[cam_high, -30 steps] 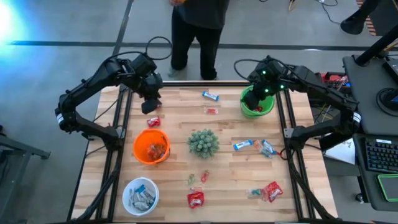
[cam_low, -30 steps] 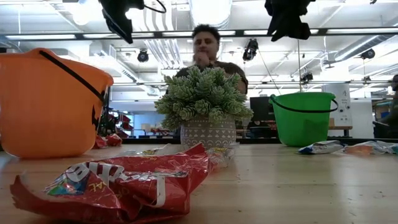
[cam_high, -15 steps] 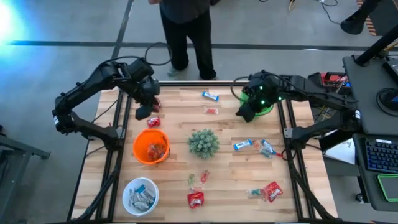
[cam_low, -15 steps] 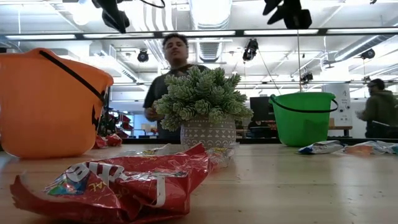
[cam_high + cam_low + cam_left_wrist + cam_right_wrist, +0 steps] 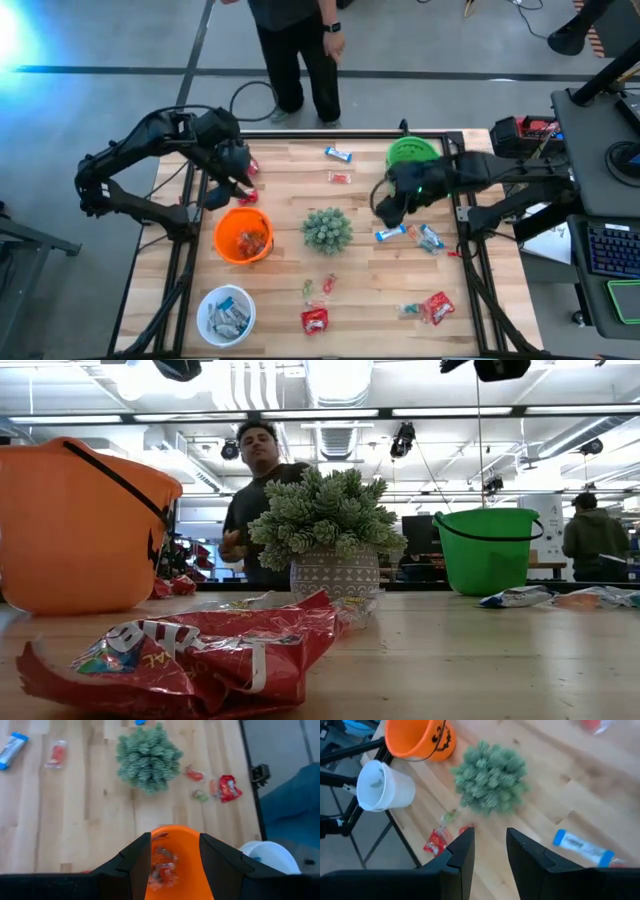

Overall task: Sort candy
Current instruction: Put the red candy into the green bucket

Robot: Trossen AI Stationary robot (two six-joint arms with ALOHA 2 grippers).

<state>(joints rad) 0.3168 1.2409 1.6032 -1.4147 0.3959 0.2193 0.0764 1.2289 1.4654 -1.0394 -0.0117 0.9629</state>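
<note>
Right gripper, jaws open and empty, is hovering high above the blue-and-white bar, nearer than the left arm.

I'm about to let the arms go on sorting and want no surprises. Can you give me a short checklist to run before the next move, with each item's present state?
1. Left pincer empty: ok, open, nothing between its fingers, above the orange bucket.
2. Right pincer empty: ok, open, nothing held.
3. Target in reach of right pincer: ok, a blue-and-white bar lies on the table well below it.
4. Plant upright and clear of both arms: ok.
5. Green bucket upright: ok in the low view.
6. Person clear of the table: ok for now, standing just beyond its far edge.
</note>
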